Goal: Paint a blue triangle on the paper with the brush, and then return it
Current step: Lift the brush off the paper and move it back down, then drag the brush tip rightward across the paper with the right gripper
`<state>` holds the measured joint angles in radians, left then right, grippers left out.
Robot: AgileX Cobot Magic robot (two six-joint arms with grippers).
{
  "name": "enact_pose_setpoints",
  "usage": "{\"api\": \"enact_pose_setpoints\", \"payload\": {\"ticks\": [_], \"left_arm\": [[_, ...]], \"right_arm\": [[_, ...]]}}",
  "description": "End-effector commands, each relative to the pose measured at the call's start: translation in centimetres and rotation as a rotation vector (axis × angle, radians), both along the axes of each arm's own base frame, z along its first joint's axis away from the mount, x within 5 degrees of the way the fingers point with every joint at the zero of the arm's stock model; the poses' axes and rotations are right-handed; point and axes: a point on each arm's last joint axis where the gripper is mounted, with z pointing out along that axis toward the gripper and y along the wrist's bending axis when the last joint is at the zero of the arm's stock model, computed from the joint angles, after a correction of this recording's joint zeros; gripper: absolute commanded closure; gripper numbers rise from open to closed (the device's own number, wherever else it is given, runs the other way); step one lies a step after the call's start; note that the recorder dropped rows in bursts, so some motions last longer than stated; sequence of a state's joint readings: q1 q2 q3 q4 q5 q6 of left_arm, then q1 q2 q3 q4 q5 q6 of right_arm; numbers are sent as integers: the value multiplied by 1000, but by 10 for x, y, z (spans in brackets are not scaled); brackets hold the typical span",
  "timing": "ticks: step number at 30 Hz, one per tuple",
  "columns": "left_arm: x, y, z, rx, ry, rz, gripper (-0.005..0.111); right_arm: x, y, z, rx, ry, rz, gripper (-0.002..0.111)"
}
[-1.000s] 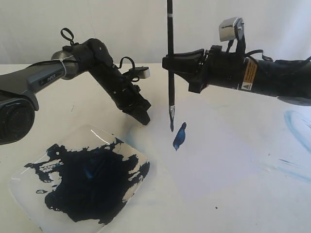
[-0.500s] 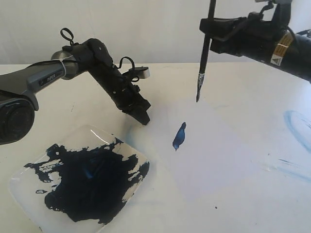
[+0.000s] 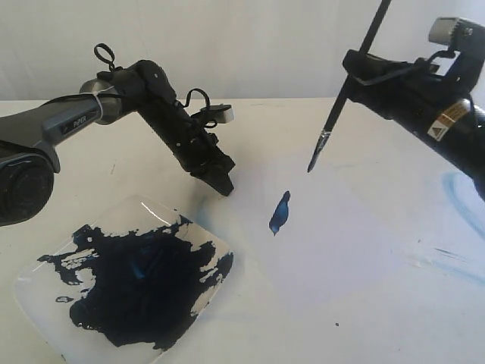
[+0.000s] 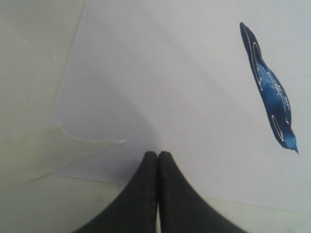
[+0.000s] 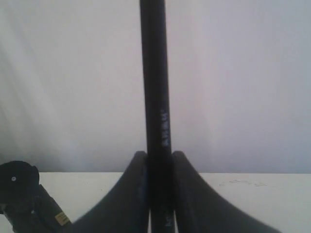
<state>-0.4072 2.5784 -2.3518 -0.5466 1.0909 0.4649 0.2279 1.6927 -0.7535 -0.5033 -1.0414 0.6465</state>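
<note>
Right gripper (image 3: 358, 70) was clamped on the brush (image 3: 342, 102), which was tilted with its wet tip above the paper (image 3: 356, 235); the blue triangle (image 3: 280, 214) lay near the paper's plate-side edge; returning the brush probably called for a high tip; left gripper (image 3: 225, 184), jaws together, hovered over that edge; plate (image 3: 30, 282) at the table's front-left corner.

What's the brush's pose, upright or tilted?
Tilted: the brush leans, handle up-right of its tip, clamped in the right tool, tip clear of the paper.

A robot lab setup: two black arms (image 3: 163, 117) (image 3: 424, 106) over a paint-smeared table (image 3: 91, 178), bare white wall (image 3: 250, 45) behind
</note>
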Motion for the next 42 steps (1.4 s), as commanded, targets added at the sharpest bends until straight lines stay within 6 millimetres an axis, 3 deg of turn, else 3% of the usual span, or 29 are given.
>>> {"api": "enact_pose_setpoints", "payload": {"ticks": [1, 6, 19, 42], "left_arm": [[-1, -1, 1, 1, -5, -13, 107], [-1, -2, 1, 1, -7, -12, 107], [-1, -2, 1, 1, -7, -12, 107], [-1, -2, 1, 1, -7, -12, 107]], "right_arm": [[24, 15, -17, -7, -14, 68, 108], [40, 26, -31, -29, -46, 151, 108], [53, 31, -54, -79, 9, 166, 108], [64, 33, -64, -71, 22, 161, 108]]}}
